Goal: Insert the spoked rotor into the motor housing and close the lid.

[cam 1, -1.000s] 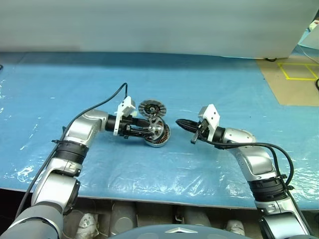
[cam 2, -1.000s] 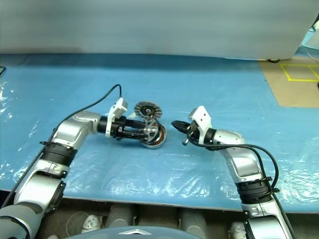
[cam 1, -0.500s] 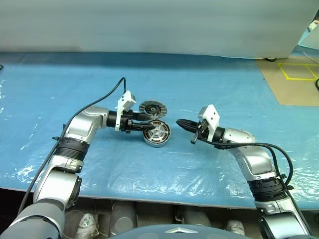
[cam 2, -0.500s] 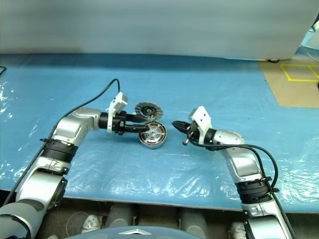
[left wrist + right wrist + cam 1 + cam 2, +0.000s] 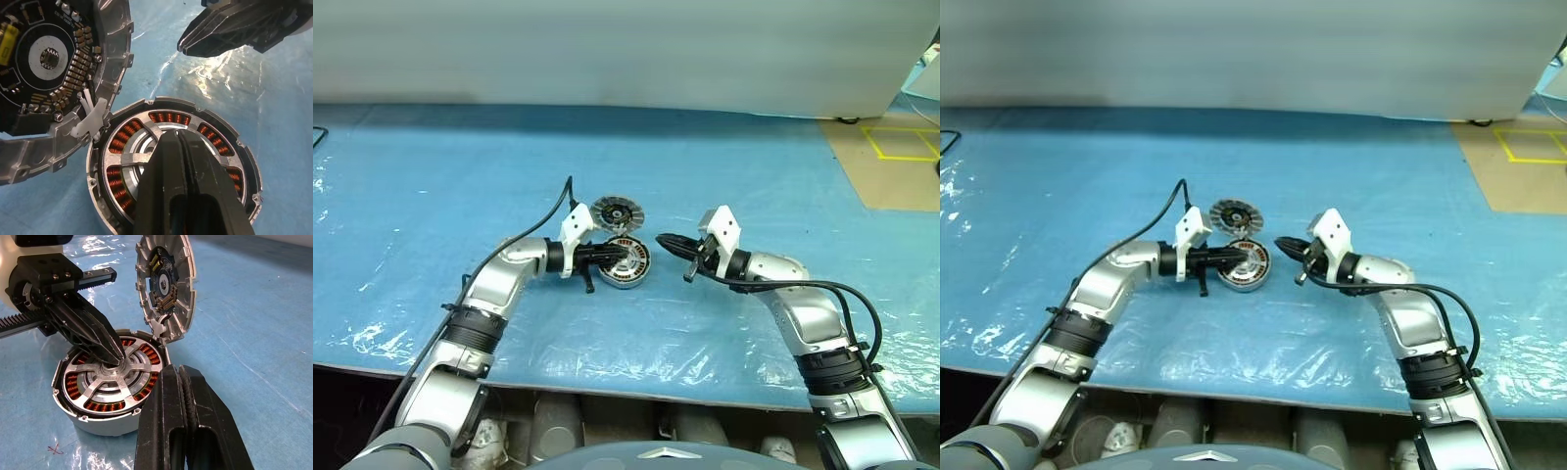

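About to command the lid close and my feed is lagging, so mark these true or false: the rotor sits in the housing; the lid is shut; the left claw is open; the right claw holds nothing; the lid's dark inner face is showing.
1. The spoked rotor sits in the motor housing. True.
2. The lid is shut. False: it stands open beside the housing.
3. The left claw is open. False: it is shut, tips on the rotor's hub.
4. The right claw holds nothing. True: it is shut and empty.
5. The lid's dark inner face is showing. True.
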You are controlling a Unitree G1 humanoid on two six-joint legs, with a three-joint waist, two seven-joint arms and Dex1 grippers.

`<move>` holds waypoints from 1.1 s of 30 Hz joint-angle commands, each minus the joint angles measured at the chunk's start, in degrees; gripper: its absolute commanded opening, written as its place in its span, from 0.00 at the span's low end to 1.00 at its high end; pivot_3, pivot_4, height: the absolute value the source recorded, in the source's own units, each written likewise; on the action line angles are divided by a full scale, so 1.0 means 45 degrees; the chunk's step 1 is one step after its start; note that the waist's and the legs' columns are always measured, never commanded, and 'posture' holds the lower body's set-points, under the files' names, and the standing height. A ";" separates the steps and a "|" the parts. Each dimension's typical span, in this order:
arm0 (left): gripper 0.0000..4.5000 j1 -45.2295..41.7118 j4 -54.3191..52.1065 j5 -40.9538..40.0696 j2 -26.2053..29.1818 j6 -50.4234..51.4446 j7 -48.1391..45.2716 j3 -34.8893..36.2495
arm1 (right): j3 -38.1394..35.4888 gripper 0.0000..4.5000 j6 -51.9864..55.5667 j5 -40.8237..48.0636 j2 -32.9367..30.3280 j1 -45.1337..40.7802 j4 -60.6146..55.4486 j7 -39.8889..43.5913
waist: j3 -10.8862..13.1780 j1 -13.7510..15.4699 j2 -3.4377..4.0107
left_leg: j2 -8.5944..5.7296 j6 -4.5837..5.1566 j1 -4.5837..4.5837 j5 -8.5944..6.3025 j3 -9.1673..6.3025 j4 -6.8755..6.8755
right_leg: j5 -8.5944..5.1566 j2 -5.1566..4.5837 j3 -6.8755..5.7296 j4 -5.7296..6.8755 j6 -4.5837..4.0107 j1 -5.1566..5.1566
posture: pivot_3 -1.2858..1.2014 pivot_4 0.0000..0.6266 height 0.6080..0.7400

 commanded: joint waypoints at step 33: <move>0.01 -0.7232 1.1645 0.0622 -0.1002 -0.6968 0.0617 0.3119 | -0.0204 0.00 0.0317 0.0558 -0.0148 0.0189 -0.0976 0.0139 | 0.0015 0.0264 -0.0025 | -0.0004 0.0003 -0.0064 0.0007 -0.0021 -0.0012 | 0.0037 0.0018 -0.0010 0.0007 0.0061 -0.0054 | 0.52 0.24 1.00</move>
